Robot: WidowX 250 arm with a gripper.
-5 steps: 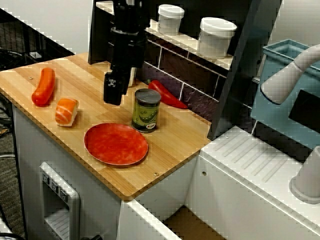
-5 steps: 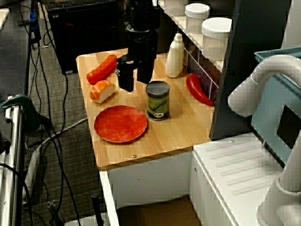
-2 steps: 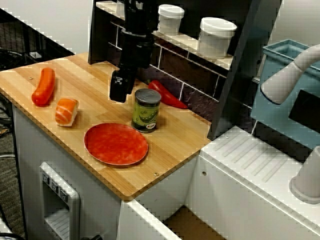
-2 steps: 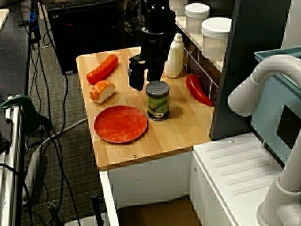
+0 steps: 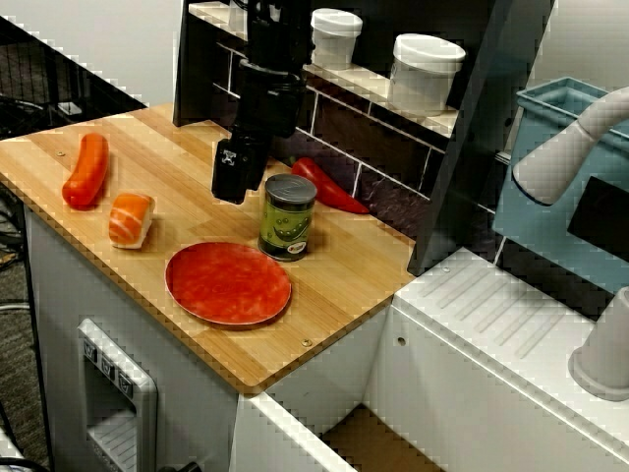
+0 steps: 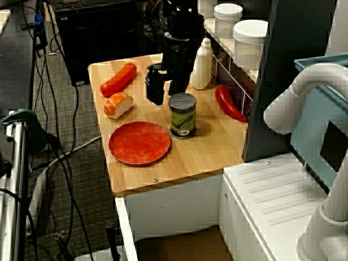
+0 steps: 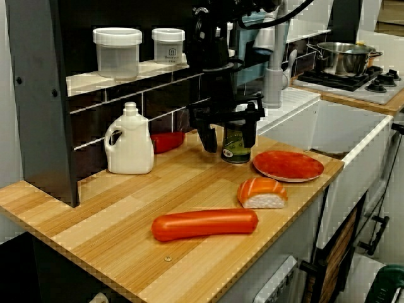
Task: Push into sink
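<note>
A green-labelled can [image 5: 288, 216] stands upright on the wooden counter [image 5: 177, 157], beside a red plate [image 5: 228, 283]. My black gripper [image 5: 241, 175] hangs just left of the can, low over the wood. It is open with nothing between its fingers. From the front view the gripper [image 7: 227, 134] has its fingers spread wide just behind the can [image 7: 237, 146], apart from it. The sink [image 5: 366, 435] lies past the counter's right end, with white walls and a brownish bottom; its basin [image 7: 344, 123] shows beyond the plate [image 7: 288, 165].
An orange sausage [image 5: 86, 169] and a salmon sushi piece [image 5: 131, 218] lie at the left. A red pepper [image 5: 329, 185] and a white bottle [image 6: 202, 65] sit against the tiled back wall. Jars stand on the shelf above. A grey faucet [image 5: 570, 147] and a blue-grey bin [image 5: 550, 167] are behind the sink.
The gripper moved right and back a little beside the can, then eased slightly left. The can and plate have not moved.
</note>
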